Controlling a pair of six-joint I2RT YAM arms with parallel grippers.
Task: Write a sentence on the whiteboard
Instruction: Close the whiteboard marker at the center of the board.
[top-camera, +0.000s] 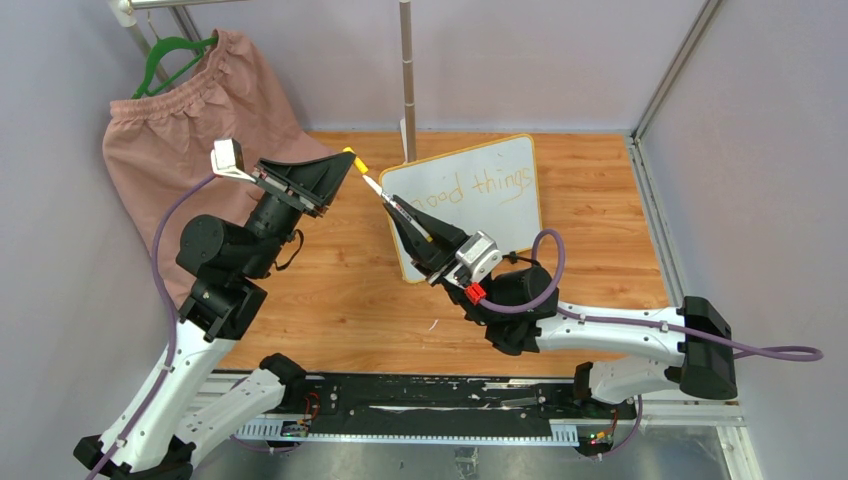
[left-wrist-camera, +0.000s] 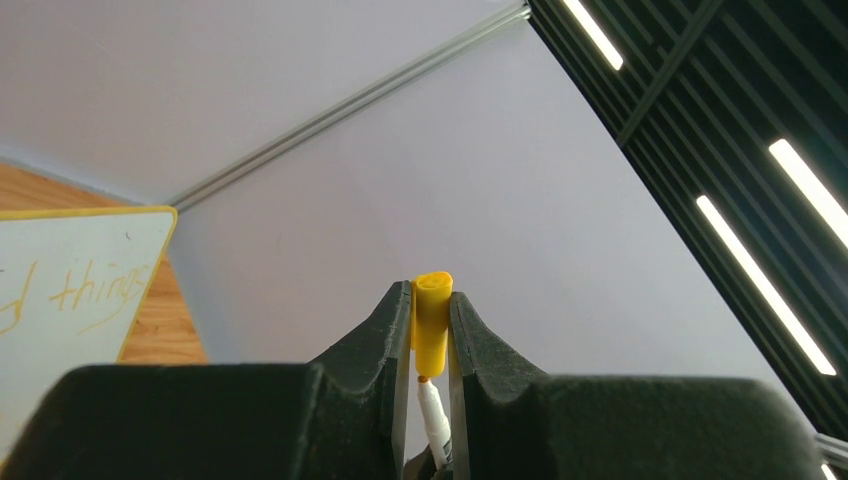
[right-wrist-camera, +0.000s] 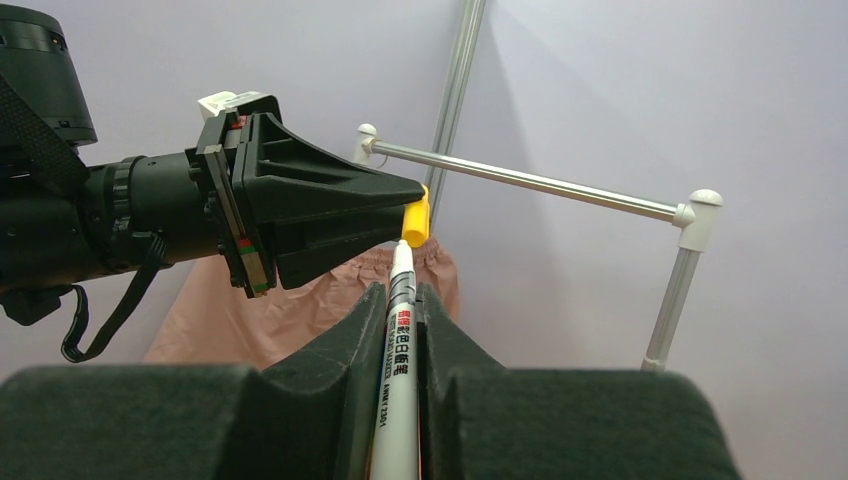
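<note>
The whiteboard stands tilted at the back of the table, with yellow-orange writing reading "good things"; my right arm hides its lower left part. My left gripper is shut on a yellow marker cap, held up in the air left of the board. Below the cap, my right gripper is shut on a white marker that points up and to the left. The marker's tip sits right at the cap's open end. In the left wrist view the board's corner shows at the left.
A pink garment hangs on a green hanger at the back left, close behind my left arm. A metal rack pole rises behind the board, and its crossbar runs overhead. The table is wooden, with walls on three sides.
</note>
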